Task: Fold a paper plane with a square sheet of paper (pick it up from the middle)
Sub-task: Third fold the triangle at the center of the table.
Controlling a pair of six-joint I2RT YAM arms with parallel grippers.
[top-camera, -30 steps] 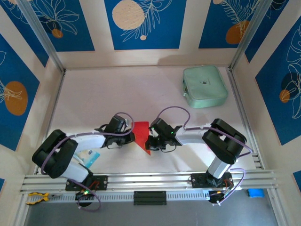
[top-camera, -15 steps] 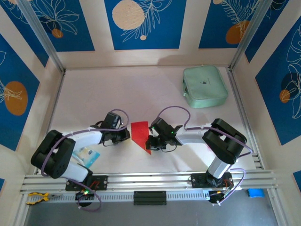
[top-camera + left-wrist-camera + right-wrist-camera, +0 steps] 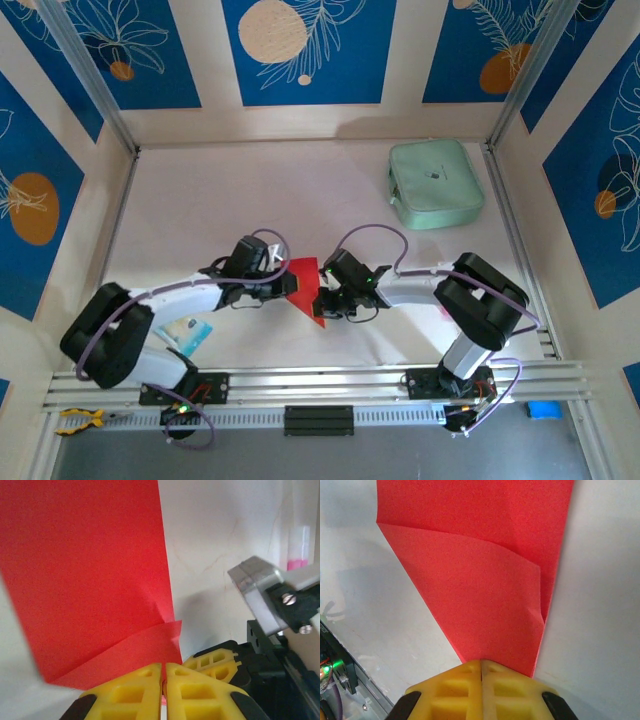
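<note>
You have the red sheet of paper (image 3: 303, 283) lying on the surface (image 3: 250, 200) between the two arms, near the front and well apart from the mint-green pouch (image 3: 436, 183); it is creased into a narrower outline, straight along its far edge and tapering to a point toward the arm bases, with one folded flap lifting off the layer beneath. Your left jaws are slightly open by the flap's corner at the sheet's left side; your right jaws are closed, pinching the sheet's narrow end at its right edge.
</note>
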